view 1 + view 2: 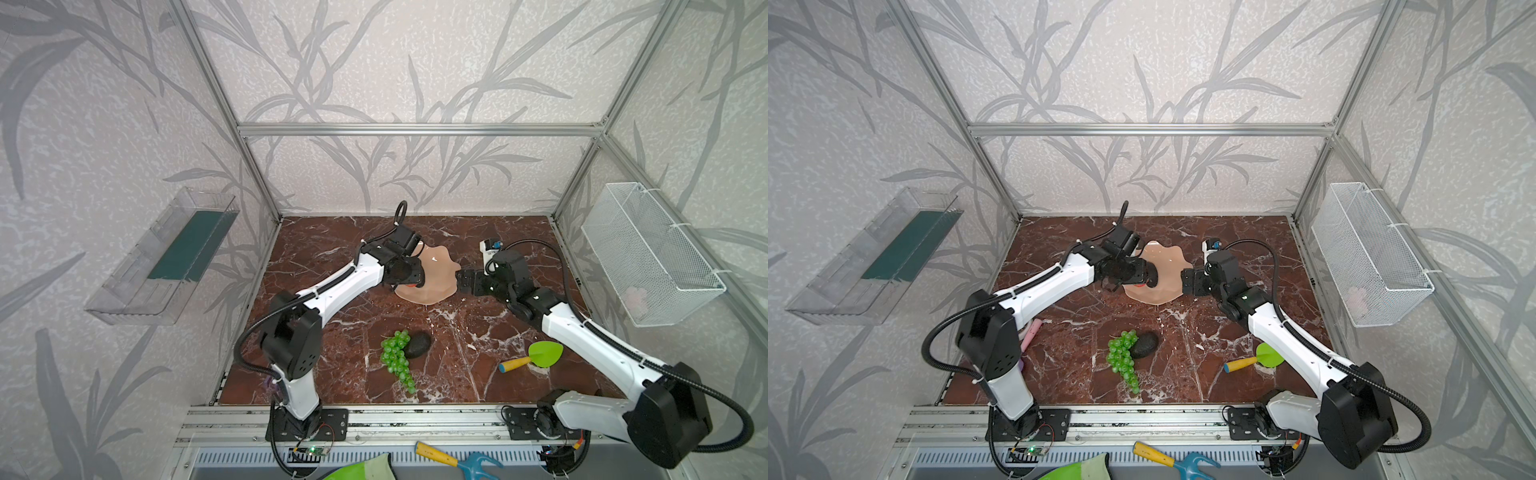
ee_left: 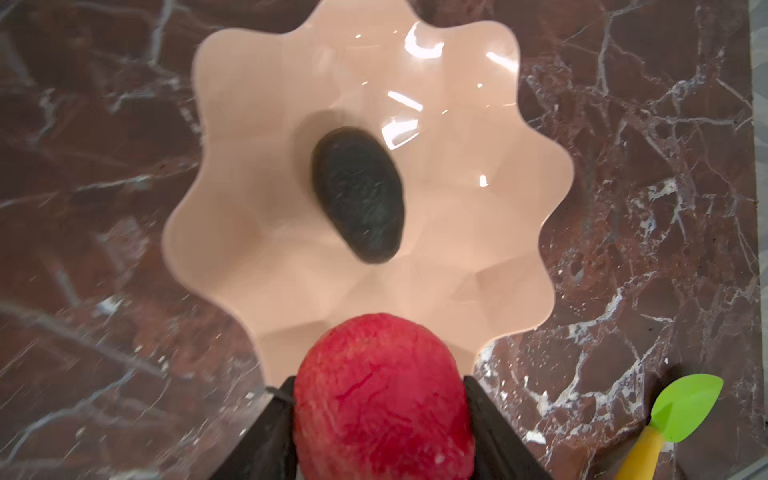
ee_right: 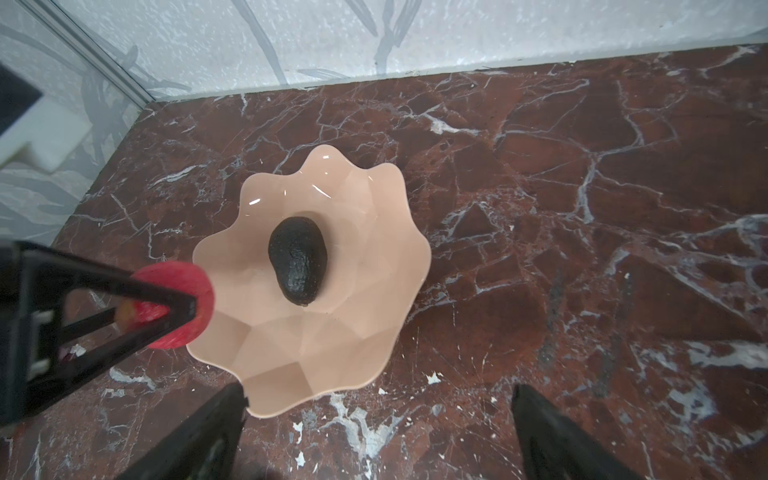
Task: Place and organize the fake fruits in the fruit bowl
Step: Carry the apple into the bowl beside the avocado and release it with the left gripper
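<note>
The peach-pink fruit bowl [image 1: 438, 272] [image 1: 1165, 266] [image 2: 457, 232] [image 3: 332, 332] sits at the back middle of the table. One black avocado [image 2: 359, 195] [image 3: 298, 259] lies in its centre. My left gripper [image 2: 378, 382] [image 1: 410, 277] [image 1: 1148, 276] is shut on the red apple [image 2: 382, 407] [image 3: 178, 274] and hangs over the bowl's left rim. My right gripper [image 3: 378, 390] [image 1: 458, 282] [image 1: 1183, 282] stands open and empty just off the bowl's right rim. A second avocado [image 1: 417, 345] [image 1: 1144, 344] touches the green grapes [image 1: 397, 359] [image 1: 1122, 359] on the front middle of the table.
A green toy shovel [image 1: 540, 355] [image 1: 1262, 357] [image 2: 681, 411] lies at the front right, near the right arm. A pale purple fork [image 1: 1032, 332] lies under the left arm. A wire basket [image 1: 648, 253] hangs on the right wall and a clear tray [image 1: 166, 257] on the left wall.
</note>
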Tool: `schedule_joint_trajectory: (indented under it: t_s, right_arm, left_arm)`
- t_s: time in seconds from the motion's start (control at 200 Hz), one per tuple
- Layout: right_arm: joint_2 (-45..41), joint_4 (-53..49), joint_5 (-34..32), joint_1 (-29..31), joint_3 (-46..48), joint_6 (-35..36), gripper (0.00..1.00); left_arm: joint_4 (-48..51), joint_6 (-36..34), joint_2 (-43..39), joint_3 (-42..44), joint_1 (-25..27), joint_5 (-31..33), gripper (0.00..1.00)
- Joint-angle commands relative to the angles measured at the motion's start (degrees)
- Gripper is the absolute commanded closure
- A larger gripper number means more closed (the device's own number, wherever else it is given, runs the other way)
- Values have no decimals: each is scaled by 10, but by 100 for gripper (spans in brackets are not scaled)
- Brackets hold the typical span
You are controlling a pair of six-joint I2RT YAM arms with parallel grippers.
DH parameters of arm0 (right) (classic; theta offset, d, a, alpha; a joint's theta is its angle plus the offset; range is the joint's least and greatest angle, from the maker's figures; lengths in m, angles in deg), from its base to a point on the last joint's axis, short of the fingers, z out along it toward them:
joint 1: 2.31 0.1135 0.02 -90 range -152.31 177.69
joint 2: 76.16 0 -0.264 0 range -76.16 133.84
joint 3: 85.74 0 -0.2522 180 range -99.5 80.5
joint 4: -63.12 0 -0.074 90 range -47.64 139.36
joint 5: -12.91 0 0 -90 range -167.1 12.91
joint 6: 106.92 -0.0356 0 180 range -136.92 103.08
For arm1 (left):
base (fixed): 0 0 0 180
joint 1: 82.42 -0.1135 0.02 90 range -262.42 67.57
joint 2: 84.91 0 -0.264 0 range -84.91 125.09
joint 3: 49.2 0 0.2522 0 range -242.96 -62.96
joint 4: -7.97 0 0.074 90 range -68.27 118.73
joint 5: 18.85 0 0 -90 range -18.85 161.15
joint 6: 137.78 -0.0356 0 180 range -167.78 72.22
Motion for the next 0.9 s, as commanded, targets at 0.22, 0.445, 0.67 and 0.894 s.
schedule_joint_trajectory:
  t_s: [0.22, 0.445, 0.67, 0.894]
  right_arm:
    - [-42, -25, -1, -11, 38, -10, 1]
    - [-38, -21, 16, -14, 40, -14, 1]
    - [-34, -17, 24, -15, 46, -18, 1]
    - [-36, -16, 26, -16, 48, -18, 1]
  left_arm:
    - [34, -22, 174, -171, 33, 1, 47]
    - [45, -18, 236, -230, 42, 21, 47]
    - [61, -18, 270, -250, 44, 39, 47]
    - [70, -15, 286, -261, 45, 43, 41]
